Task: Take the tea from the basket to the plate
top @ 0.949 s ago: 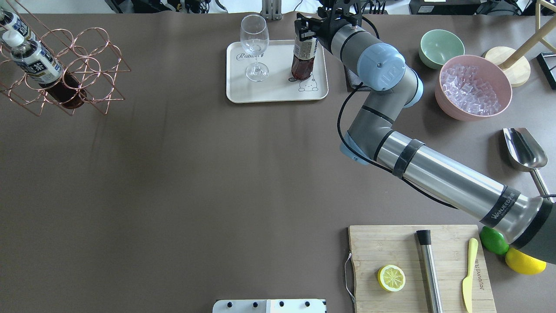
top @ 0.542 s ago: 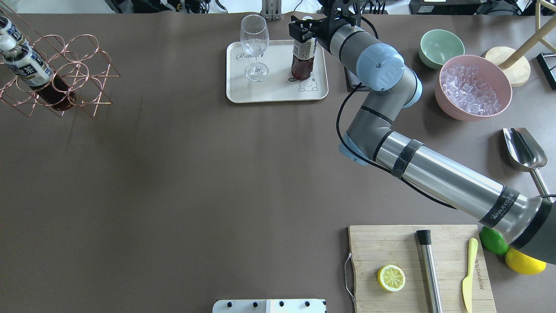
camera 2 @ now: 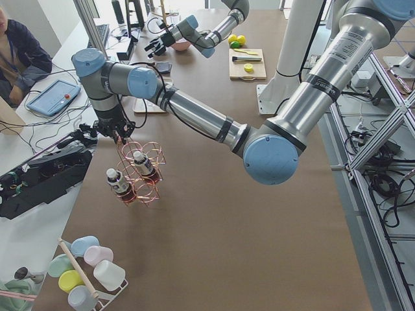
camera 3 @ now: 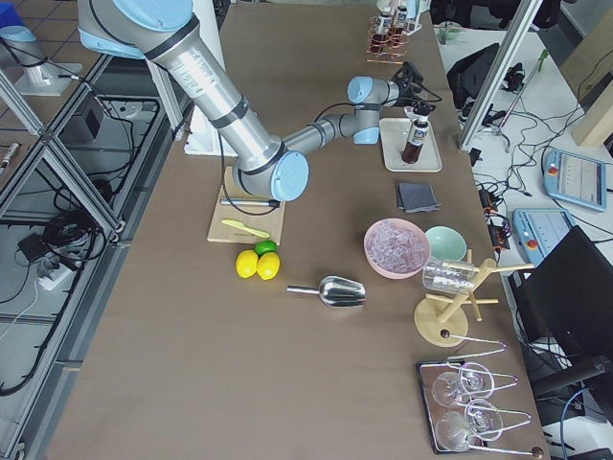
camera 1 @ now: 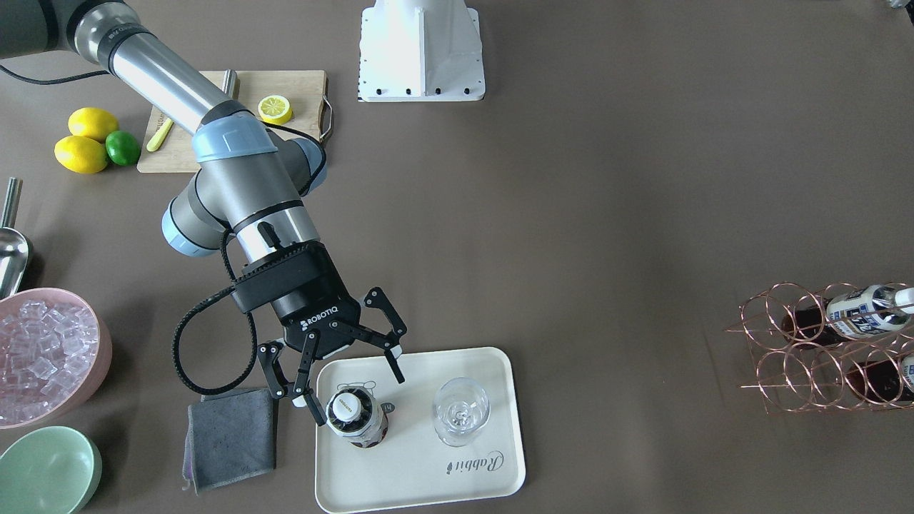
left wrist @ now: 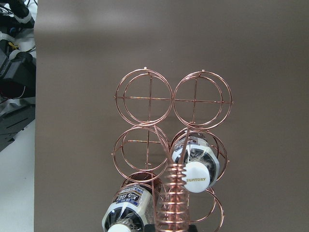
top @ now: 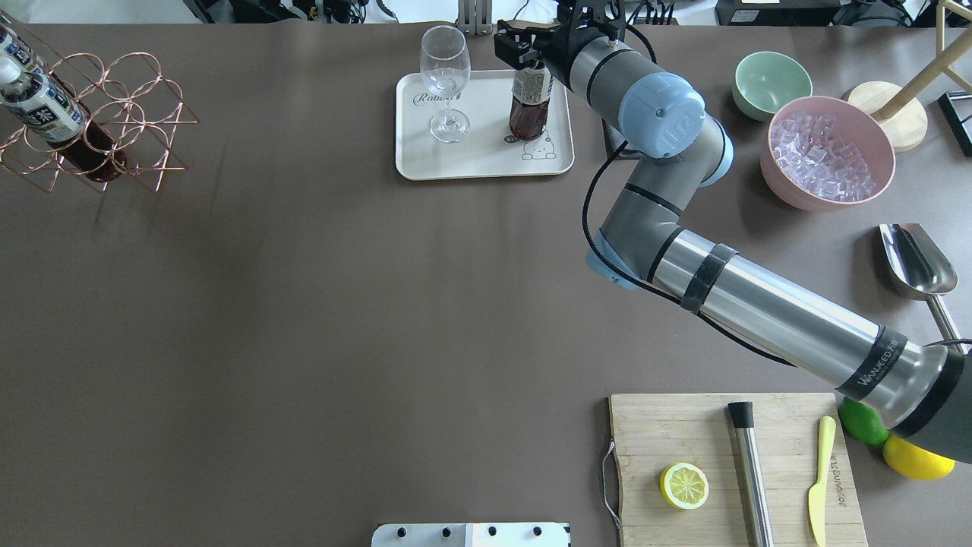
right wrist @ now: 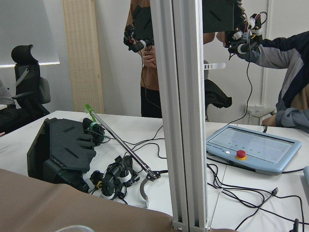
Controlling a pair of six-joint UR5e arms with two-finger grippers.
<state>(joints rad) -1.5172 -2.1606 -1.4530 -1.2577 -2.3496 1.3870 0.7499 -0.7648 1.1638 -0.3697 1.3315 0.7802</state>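
Observation:
One tea bottle [camera 1: 355, 417] stands upright on the cream plate [camera 1: 428, 485], next to a wine glass [camera 1: 460, 410]. My right gripper [camera 1: 350, 389] is open just above the bottle's cap and does not touch it. In the overhead view the gripper [top: 522, 47] is over the bottle [top: 529, 99] at the plate's [top: 486, 159] far right. The copper basket [top: 129, 99] is at the far left with two tea bottles [top: 45, 114] in it. My left gripper [camera 2: 115, 133] holds the basket's handle [left wrist: 170, 193] and the basket [camera 2: 146, 175] hangs above the table.
A grey cloth [camera 1: 228, 435] lies beside the plate. A pink bowl of ice [top: 824, 152], a mint-green bowl [top: 771, 83] and a metal scoop [top: 915, 262] are on the right. A cutting board [top: 736, 471] with a lemon half is at the near right.
My right gripper has come off the bottle's neck and moved up and away; the bottle stays upright on the plate. The basket has moved left in my left gripper.

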